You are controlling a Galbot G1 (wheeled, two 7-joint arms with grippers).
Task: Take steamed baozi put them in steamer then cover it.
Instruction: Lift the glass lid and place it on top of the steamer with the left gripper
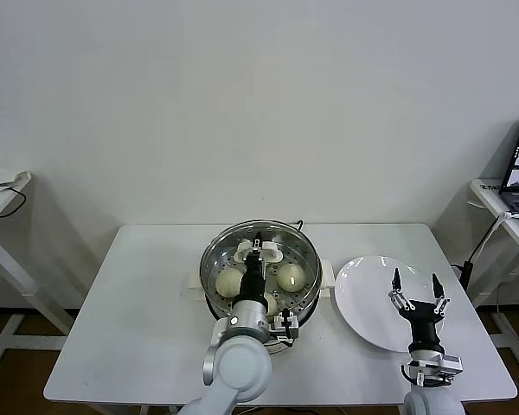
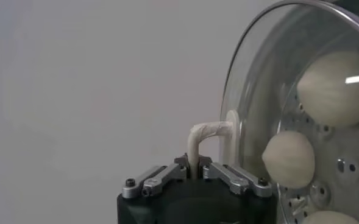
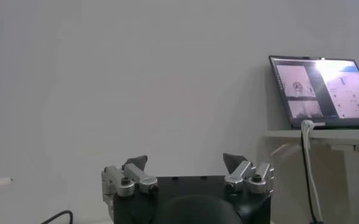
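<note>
Left arm covers the near rim of the steamer (image 1: 214, 259) in head view, so part of its contents is blocked; two steamed baozi (image 1: 229, 280) show clearly through the glass either side of the left gripper (image 1: 256, 251), a third peeks out just behind the gripper's wrist, fourth hard to make out. Left wrist view cuts off most of the cover (image 2: 252, 91) and shows four buns behind the glass, one only as a sliver.

Cover: clear glass, metal rim, cream-white oblong handle (image 2: 206, 137). It sits over the steamer directly under the left gripper. Left gripper clenched on the handle, fingers pinching it from both sides.

Baozi: round, cream-white, sitting on the perforated tray inside the shiny steamer. Steamer has cream side handles and stands mid-worktop (image 1: 138, 311).

Right gripper (image 1: 417, 294) released, fingers spread wide, holding nothing, hovering over the near edge of a white plate (image 1: 363, 294); plate bare. A laptop (image 3: 322, 90) sits on a side desk far off to the right gripper's outer side.
</note>
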